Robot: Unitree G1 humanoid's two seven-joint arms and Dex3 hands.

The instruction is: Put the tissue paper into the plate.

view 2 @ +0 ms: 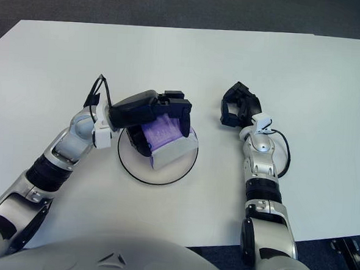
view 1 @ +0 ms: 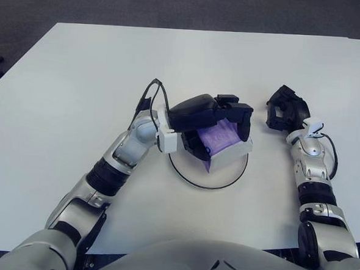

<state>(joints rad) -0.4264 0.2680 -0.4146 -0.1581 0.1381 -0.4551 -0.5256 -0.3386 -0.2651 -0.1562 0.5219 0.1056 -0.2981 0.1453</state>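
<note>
While our left hand [view 1: 214, 122] is reaching in from the left over the middle of the white bench [view 1: 80, 74], its dark fingers [view 1: 245, 120] are wrapping around the tissue paper [view 1: 224, 139], a pack with a purple printed top and a white side. We are gripping it with one finger hooking down over the far right corner and another curling along the near left side (the purple face is showing between them). The pack is sitting tilted, its white side facing toward us and to the right, and it is lying over the plate [view 1: 190, 172], a flat white disc with a thin dark rim. Most of the pack is falling inside that rim, with its right corner reaching close to the plate's right edge. Whether its underside is actually touching the plate we cannot tell, since the hand and the pack itself are hiding the contact.

Our right hand [view 1: 285, 109] is showing well apart to the right of the plate, over bare bench, with its black fingers curling loosely inward and holding nothing. Its forearm is running back toward the near edge of the bench. A thin black cable [view 1: 152, 87] is looping up from the left wrist.
</note>
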